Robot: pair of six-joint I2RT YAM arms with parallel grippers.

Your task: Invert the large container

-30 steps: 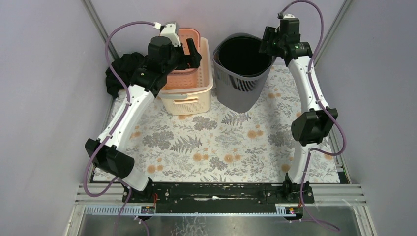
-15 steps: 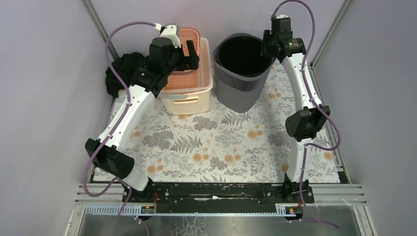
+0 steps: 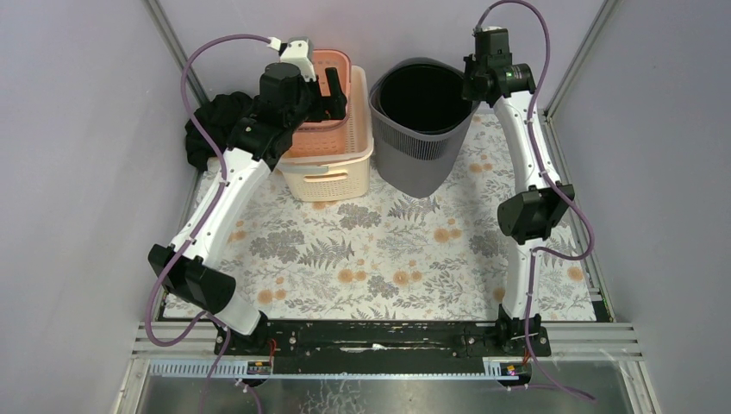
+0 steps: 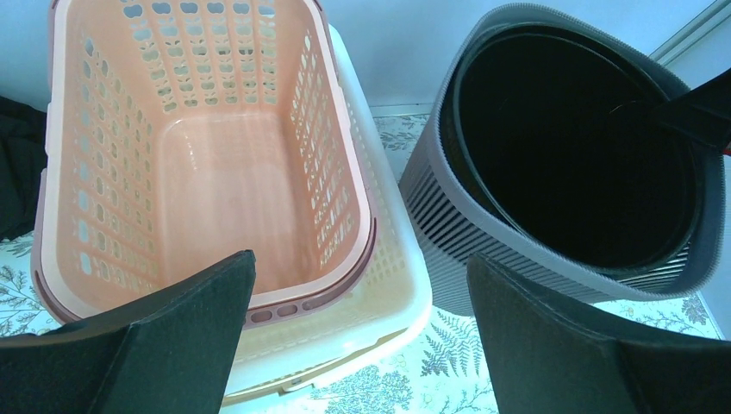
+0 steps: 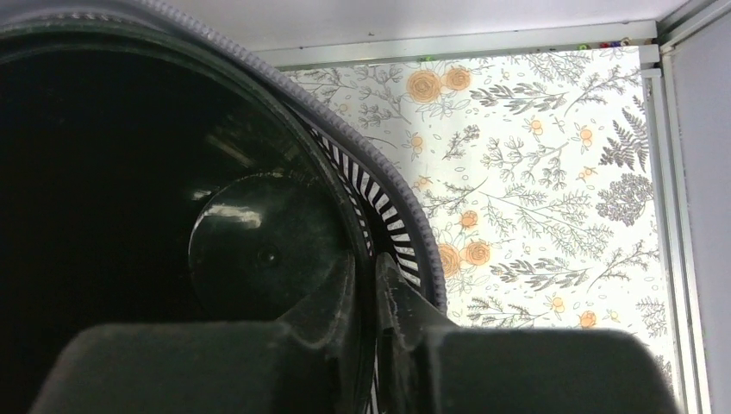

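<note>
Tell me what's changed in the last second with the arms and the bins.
The right arm dipped and turned a little at the right rim of the grey bin, and the right pincer closed onto that rim, one finger inside and one outside. The bin itself barely shifted and is still upright. The left pincer stayed wide open above the peach basket, and the black cloth did not move.

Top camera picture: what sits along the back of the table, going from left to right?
black cloth → cream basket → big grey container
</note>
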